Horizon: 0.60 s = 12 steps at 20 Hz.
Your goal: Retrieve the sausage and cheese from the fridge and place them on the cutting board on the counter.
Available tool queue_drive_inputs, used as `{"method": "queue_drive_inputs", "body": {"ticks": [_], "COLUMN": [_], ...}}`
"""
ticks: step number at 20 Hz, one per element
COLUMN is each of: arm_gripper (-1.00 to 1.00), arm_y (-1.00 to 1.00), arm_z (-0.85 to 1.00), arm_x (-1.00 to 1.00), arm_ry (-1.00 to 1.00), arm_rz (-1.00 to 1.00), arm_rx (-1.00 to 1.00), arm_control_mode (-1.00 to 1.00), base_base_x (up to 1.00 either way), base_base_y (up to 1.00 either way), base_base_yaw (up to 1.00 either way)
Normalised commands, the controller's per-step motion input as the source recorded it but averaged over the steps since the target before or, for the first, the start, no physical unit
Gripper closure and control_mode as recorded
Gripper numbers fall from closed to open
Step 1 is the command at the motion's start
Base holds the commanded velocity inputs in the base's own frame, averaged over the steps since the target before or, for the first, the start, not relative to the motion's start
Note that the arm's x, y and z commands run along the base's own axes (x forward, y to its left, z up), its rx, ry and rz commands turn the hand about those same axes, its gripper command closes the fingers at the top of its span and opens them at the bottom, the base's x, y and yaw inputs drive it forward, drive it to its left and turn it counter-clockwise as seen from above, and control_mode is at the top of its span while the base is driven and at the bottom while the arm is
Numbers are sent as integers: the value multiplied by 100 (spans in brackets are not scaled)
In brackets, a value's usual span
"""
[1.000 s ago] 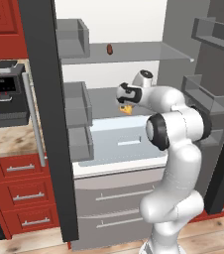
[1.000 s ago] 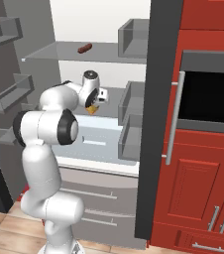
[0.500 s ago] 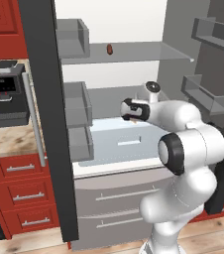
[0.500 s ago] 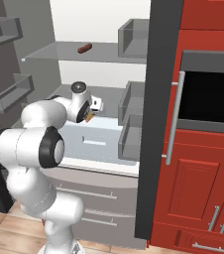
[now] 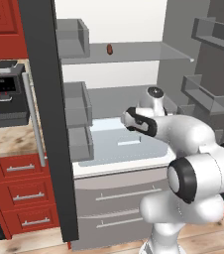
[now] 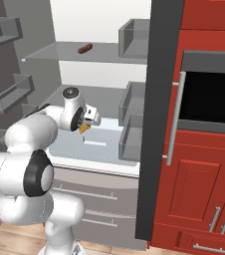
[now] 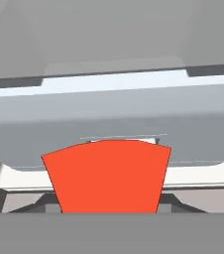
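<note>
The fridge (image 5: 44, 99) stands open with its grey shelves showing. On its upper shelf lies the dark reddish sausage (image 5: 109, 49) (image 6: 85, 48). My gripper (image 5: 130, 120) (image 6: 86, 124) hangs over the pale lower shelf, shut on the cheese (image 6: 84, 128), of which a small yellow-orange tip pokes out. In the hand view the cheese (image 7: 106, 176) is a broad red-orange wedge at the bottom centre between the fingertips. The counter (image 5: 5, 141) lies left of the fridge. The cutting board is out of view.
A black coffee machine (image 5: 6, 96) stands on the counter. Door bins (image 5: 77, 106) (image 6: 134, 117) jut from the open doors on both sides of the arm. Two grey drawers (image 5: 119, 198) sit under the lower shelf. Red cabinets and a dark oven (image 6: 209, 99) stand to the right.
The hand has come down and out from the shelf with the cheese still in its grip, and the elbow has swung toward the cameras. The sausage has not moved.
</note>
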Motion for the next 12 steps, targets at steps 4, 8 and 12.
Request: {"method": "queue_drive_inputs", "body": {"ticks": [4,8,12], "arm_gripper": [100,100,100], "arm_y": [0,0,0], "arm_z": [12,12,9], "arm_x": [-56,-51,-38], "arm_ry": [1,4,9], "arm_rz": [-2,-3,-2], "arm_rx": [0,1,4], "arm_control_mode": [-100,-100,-100], "base_base_x": [0,0,0], "base_base_y": [0,0,0], "base_base_yaw": [0,0,0]}}
